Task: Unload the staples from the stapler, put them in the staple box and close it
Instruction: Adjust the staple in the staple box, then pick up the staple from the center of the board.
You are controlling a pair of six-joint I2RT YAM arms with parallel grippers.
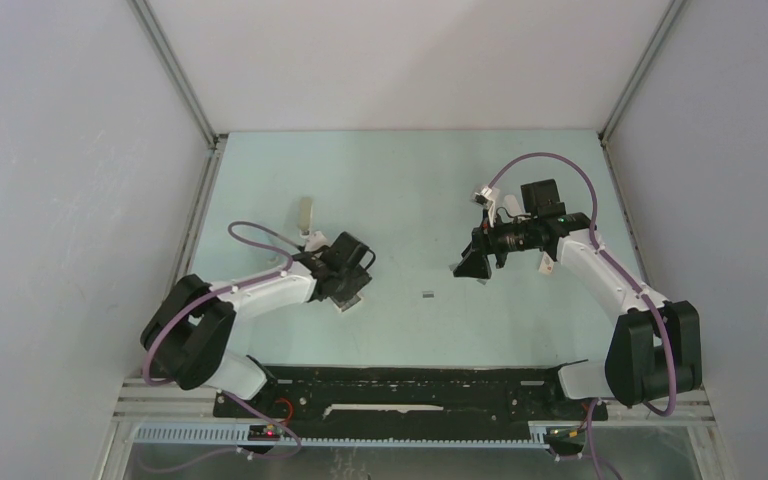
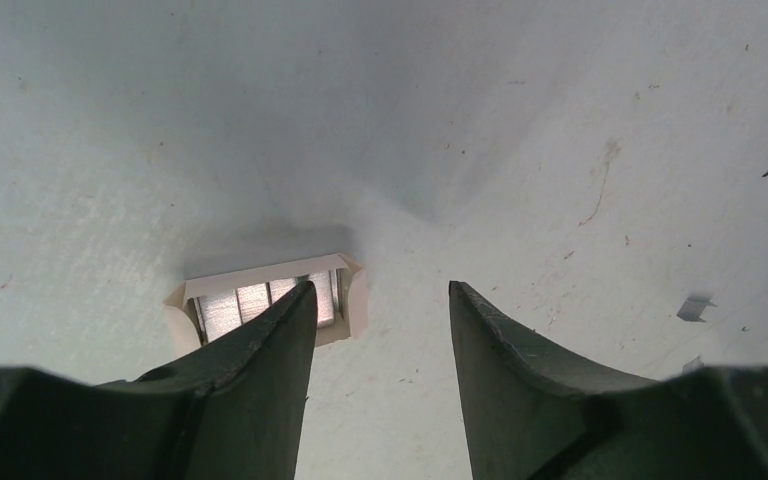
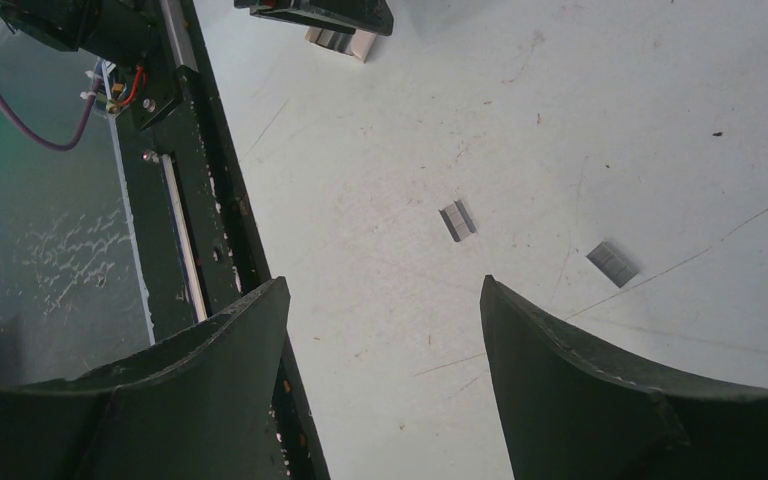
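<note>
Staples (image 3: 457,220) are already laid on the desk (image 3: 560,120), so unloading is judged largely done; left claw (image 2: 382,288) and right claw (image 3: 382,282) are seen open, empty.

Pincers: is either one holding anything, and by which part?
Nothing is held. The left pincer and right pincer both stand open with nothing between their fingers.

Pale mint-green table (image 1: 410,180); 3 dark-grey, finely ribbed staples (image 3: 457,220); cream box (image 2: 352,300) holding silvery strips (image 2: 250,303).
</note>
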